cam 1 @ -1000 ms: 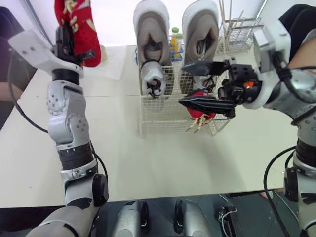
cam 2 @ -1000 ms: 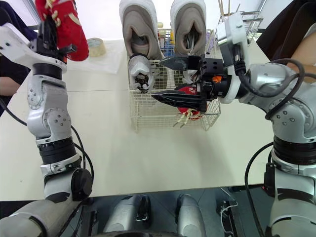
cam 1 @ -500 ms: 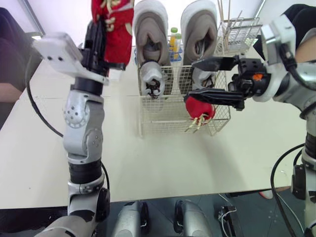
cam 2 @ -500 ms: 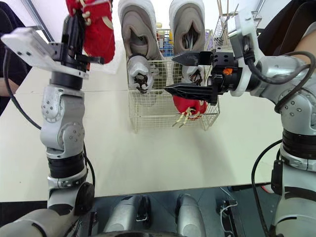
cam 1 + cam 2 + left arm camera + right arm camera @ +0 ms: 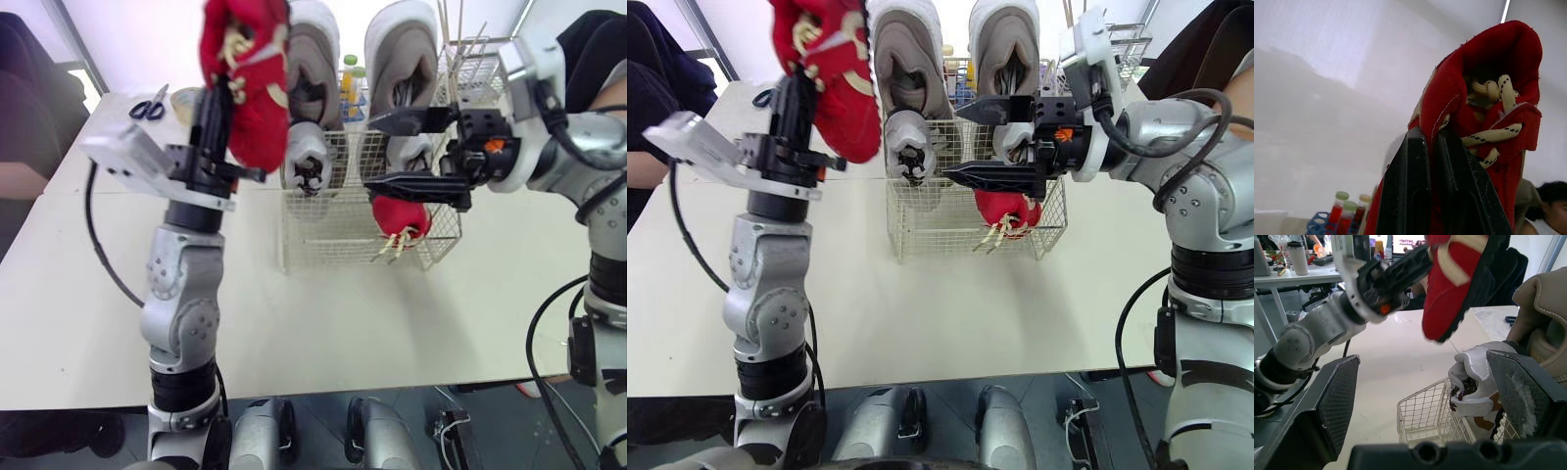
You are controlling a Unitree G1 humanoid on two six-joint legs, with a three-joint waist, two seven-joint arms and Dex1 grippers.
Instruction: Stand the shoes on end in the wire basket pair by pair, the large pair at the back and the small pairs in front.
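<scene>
My left gripper (image 5: 212, 125) is shut on the collar of a red shoe with cream laces (image 5: 247, 86) and holds it high, toe down, just left of the wire basket (image 5: 333, 233). In the left wrist view the fingertips (image 5: 1415, 142) pinch the red shoe (image 5: 1498, 161). Two large beige shoes (image 5: 315, 49) stand on end at the basket's back. In front of them are a small white shoe (image 5: 306, 157) on the left and a second red shoe (image 5: 400, 215) on the right. My right gripper (image 5: 387, 152) hovers open over the basket's right front, holding nothing.
A rack of small bottles (image 5: 348, 83) and a wire rack (image 5: 480, 64) stand behind the basket. Scissors (image 5: 147, 108) lie at the back left. A person sits at the left edge (image 5: 24, 117), another at the far right (image 5: 593, 29). Bare table lies in front of the basket.
My left arm has swung right with the red shoe, from the table's far left to beside the basket. My right gripper has stayed open over the basket's right front.
</scene>
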